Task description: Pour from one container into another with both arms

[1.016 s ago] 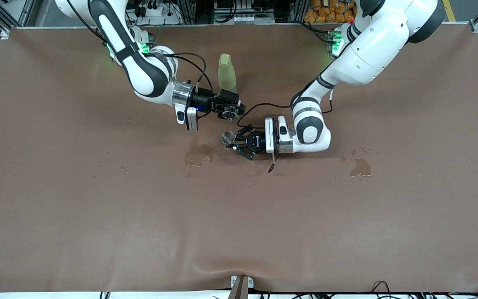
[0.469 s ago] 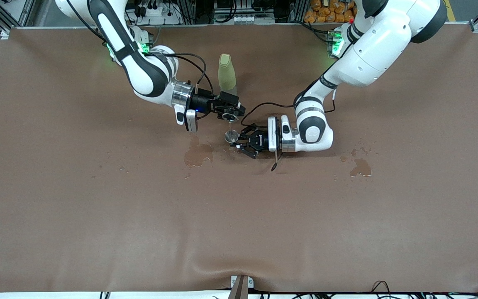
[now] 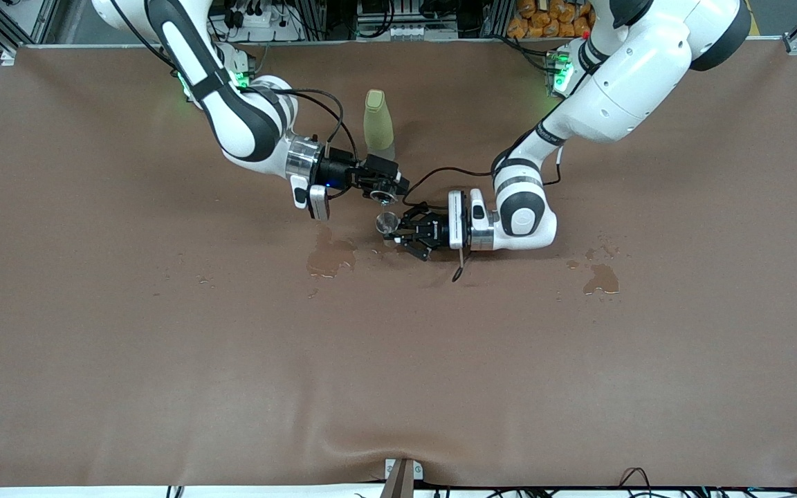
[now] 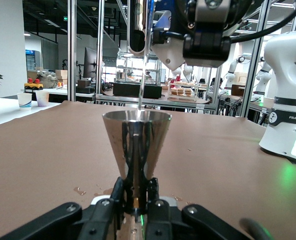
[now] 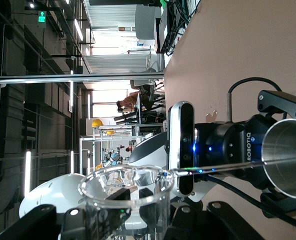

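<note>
Both arms are white with dark grey joints: the right arm [image 3: 232, 117] and the left arm [image 3: 613, 83]. Each wrist has a silver metal ring, then a black gripper body. Black cables run along the forearms. Green lights shine near both bases. A blue light shines on the right wrist.

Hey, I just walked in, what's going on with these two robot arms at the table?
The arms are mid-pour. The right gripper holds a clear glass cup tipped over a steel jigger, which the left gripper holds upright in its jaws above the brown table. A thin stream runs down into the jigger. Wet patches show on the table, and a pale green bottle stands nearby.
</note>
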`<state>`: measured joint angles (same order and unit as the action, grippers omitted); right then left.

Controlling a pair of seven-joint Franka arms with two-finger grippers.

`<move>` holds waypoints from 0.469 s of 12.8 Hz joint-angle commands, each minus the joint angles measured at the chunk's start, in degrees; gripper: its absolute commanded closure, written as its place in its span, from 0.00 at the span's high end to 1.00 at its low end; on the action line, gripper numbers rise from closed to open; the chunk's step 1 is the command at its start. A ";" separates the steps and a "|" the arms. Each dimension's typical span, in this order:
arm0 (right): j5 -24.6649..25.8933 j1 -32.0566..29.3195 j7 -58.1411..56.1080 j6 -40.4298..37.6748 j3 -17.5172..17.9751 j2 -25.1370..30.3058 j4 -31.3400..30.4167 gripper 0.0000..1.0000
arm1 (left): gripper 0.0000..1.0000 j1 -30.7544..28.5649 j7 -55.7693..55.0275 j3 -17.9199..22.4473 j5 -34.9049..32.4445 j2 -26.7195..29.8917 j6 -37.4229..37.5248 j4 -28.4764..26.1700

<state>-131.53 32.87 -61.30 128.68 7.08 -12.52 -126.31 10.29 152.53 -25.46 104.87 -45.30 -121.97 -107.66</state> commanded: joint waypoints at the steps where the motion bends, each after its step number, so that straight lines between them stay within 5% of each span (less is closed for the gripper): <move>1: -1.18 0.27 2.05 1.22 0.04 1.01 0.01 0.00 | 0.00 -0.80 0.58 -0.82 -0.54 1.88 0.42 -1.86; 6: -1.18 0.36 7.67 1.31 -0.05 1.10 0.10 0.00 | 0.00 -0.80 0.14 -0.82 -0.54 1.88 0.42 -1.77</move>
<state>-131.56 32.87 -56.42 129.12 7.08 -12.52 -126.24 10.28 152.53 -25.69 104.87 -45.19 -121.97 -107.93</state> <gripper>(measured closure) 0.824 0.793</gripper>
